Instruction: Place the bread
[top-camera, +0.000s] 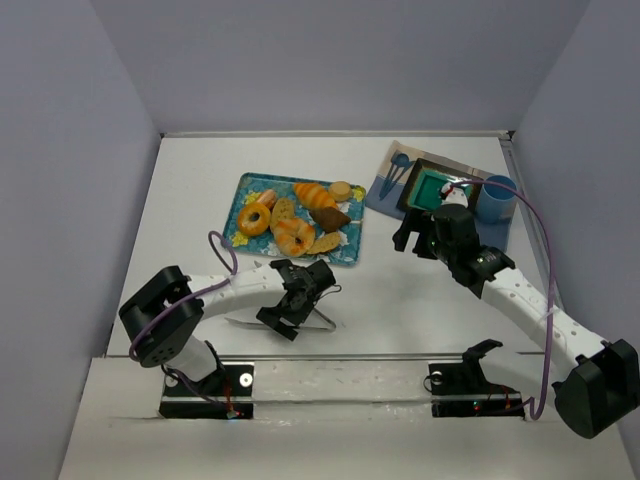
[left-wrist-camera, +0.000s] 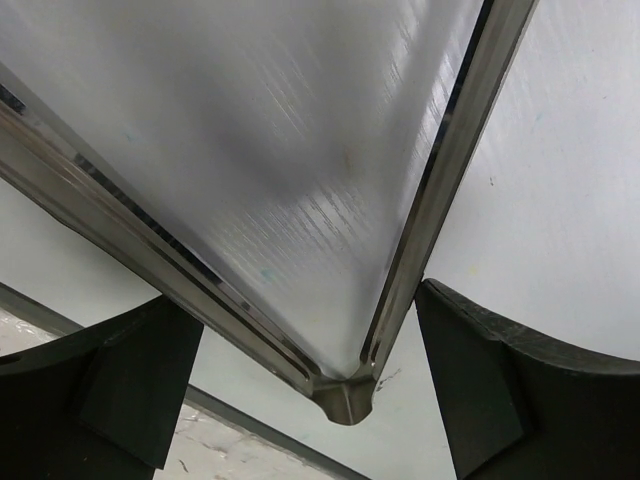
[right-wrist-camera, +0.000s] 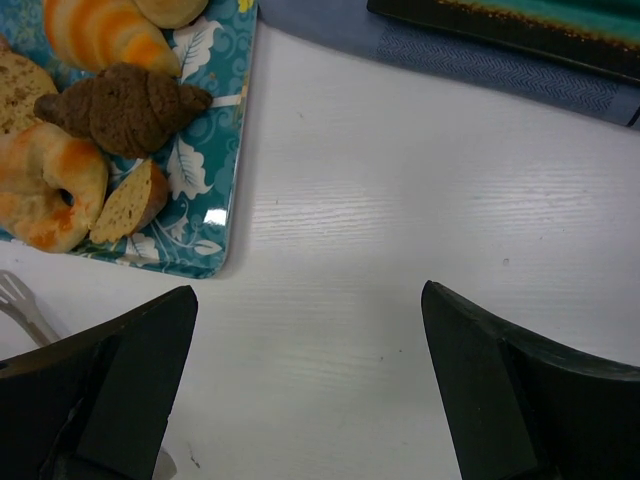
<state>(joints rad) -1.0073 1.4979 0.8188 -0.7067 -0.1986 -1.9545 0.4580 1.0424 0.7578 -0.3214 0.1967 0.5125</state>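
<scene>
Several breads lie on a teal patterned tray (top-camera: 247, 190): a croissant (top-camera: 316, 195), a glazed ring (top-camera: 254, 219), a bagel (top-camera: 294, 237) and a dark brown roll (top-camera: 332, 217). The right wrist view shows the tray's corner (right-wrist-camera: 215, 190) with the brown roll (right-wrist-camera: 125, 108) and the bagel (right-wrist-camera: 40, 185). Metal tongs (top-camera: 322, 323) lie on the table in front of the tray. My left gripper (top-camera: 290, 308) is open just above them; the tongs' hinge end (left-wrist-camera: 347, 392) sits between the fingers, untouched. My right gripper (top-camera: 410, 238) is open and empty over bare table (right-wrist-camera: 310, 300).
A blue placemat (top-camera: 385, 190) at the back right holds a dark plate with a teal centre (top-camera: 432, 188) and utensils; a blue cup (top-camera: 497, 198) stands beside it. The mat's edge (right-wrist-camera: 480, 60) shows in the right wrist view. White walls enclose the table.
</scene>
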